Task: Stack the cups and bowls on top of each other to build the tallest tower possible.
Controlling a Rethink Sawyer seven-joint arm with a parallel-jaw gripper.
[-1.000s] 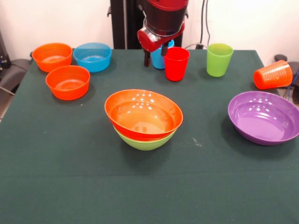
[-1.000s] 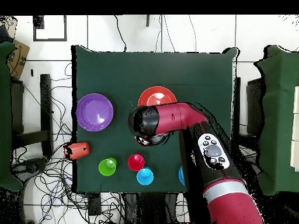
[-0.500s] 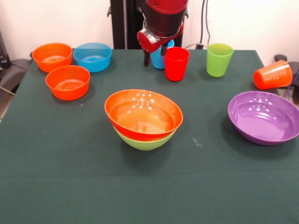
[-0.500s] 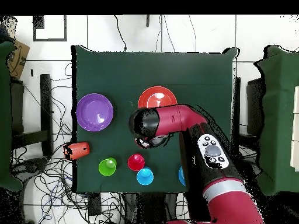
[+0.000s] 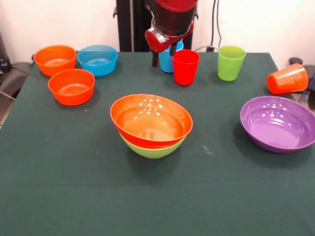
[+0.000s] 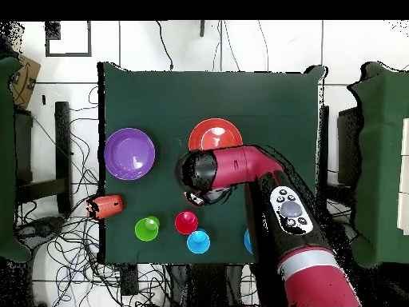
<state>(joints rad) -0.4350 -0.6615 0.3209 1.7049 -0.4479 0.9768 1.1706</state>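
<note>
Already begun, the tower point(image 5: 151, 127): large orange-red bowl point(image 5: 151, 119) nested in large lime green bowl point(image 5: 152, 148), mid-table, slightly toward the near edge in the front view. Purple bowl point(image 5: 278, 123) alone by the right edge, well apart. Orange cup point(image 5: 287, 78) on its side past it, at the right edge near the far corner. Lime green cup point(image 5: 231, 62), red cup point(image 5: 185, 67) and light blue cup point(image 5: 168, 60) upright in a row along the far edge, the blue one partly hidden behind the red. Two small orange bowls point(image 5: 71, 86) and small blue bowl point(image 5: 97, 59) clustered in the far left corner, close together. Gripper point(image 5: 164, 55) hanging above the table between the tower and the red cup, fingers point(image 5: 155, 60) dark, fully apart, pinching nothing. Green cloth of the table point(image 5: 59, 162) under everything.
</note>
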